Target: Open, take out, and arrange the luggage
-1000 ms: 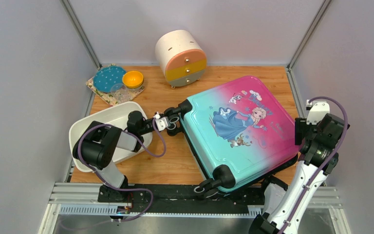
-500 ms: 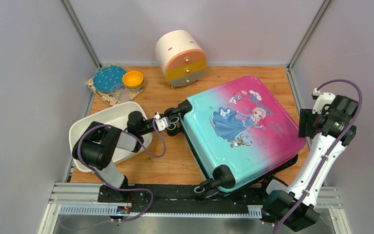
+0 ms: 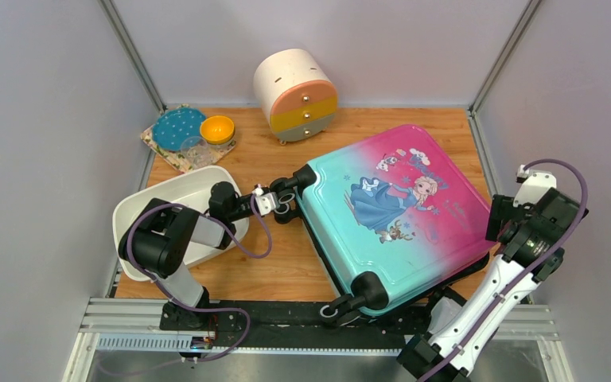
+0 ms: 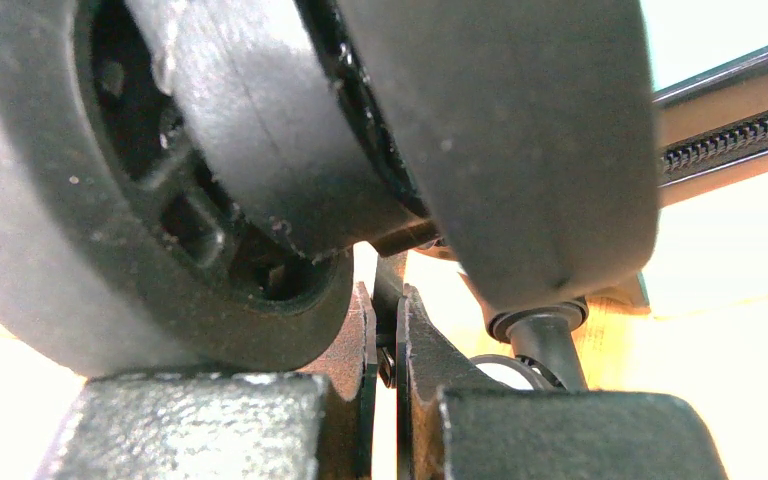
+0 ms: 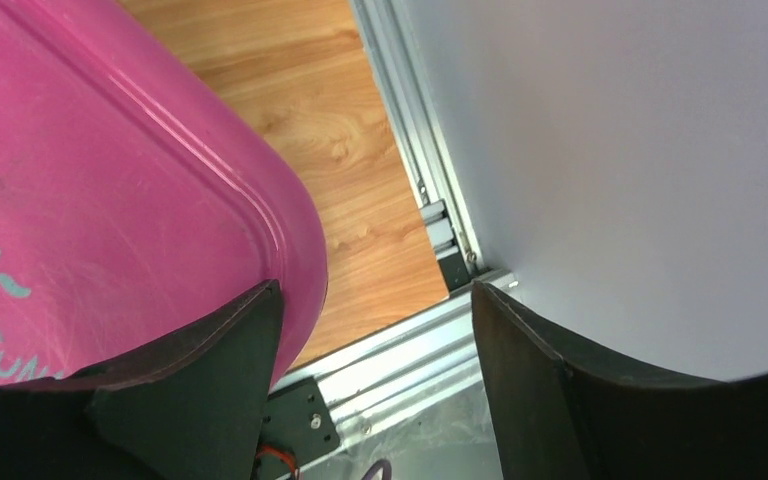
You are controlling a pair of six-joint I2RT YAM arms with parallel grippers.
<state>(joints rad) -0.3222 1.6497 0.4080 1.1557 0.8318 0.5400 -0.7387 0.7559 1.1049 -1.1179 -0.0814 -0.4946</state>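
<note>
Bench (image 3: 286,263) carrying luggage (image 3: 398,219), lying flat right of centre, princess print facing up, pink end pointing far-right, teal end facing near-left. White basin (image 3: 179,199) sitting left, under left arm. Left tool (image 3: 274,199) sitting closed, jaws almost touching, tucking in against luggage's far-left wheel (image 4: 160,200); can't tell if pinching anything. Right tool (image 5: 375,290) hanging wide open at pink right edge, one finger overlapping shell, gripping nothing.

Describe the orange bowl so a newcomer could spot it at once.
From the big pink-and-teal suitcase, look to the far left corner of the table, where a patterned mat lies. On it sit a teal dotted plate and, just right of it, the bowl: small, round, the only orange thing on the mat.
</note>
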